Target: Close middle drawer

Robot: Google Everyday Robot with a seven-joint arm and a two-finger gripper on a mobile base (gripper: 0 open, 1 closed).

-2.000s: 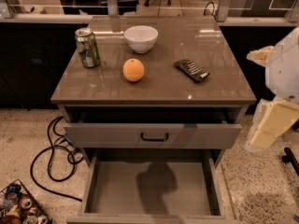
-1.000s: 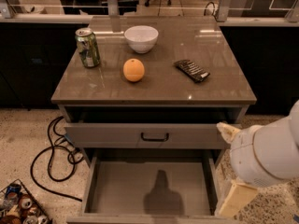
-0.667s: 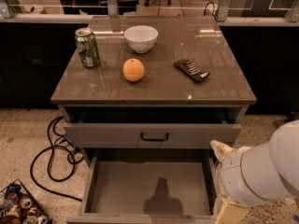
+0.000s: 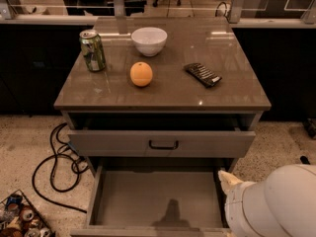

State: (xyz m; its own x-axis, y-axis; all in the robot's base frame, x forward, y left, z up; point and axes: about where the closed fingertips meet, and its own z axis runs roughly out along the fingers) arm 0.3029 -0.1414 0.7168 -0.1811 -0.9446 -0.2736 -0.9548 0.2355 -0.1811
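Observation:
The middle drawer (image 4: 153, 194) is pulled far out below the top drawer. Its long plain grey tray is empty and its front lies at the bottom edge of the view, with the handle hidden. The top drawer (image 4: 163, 143), with a small black handle, stands a little way out. My white arm (image 4: 276, 204) fills the lower right corner, beside the right side of the middle drawer's tray. My gripper itself is partly in view, at the bottom right of the frame.
On the brown cabinet top (image 4: 217, 98) stand a green can (image 4: 93, 50), a white bowl (image 4: 149, 40), an orange (image 4: 141, 74) and a dark snack bar (image 4: 203, 74). A black cable (image 4: 57, 164) loops on the floor at left. A bin of cans (image 4: 22, 218) sits at bottom left.
My arm has swung down from the right edge to the lower right corner, next to the open middle drawer. Neither drawer has moved.

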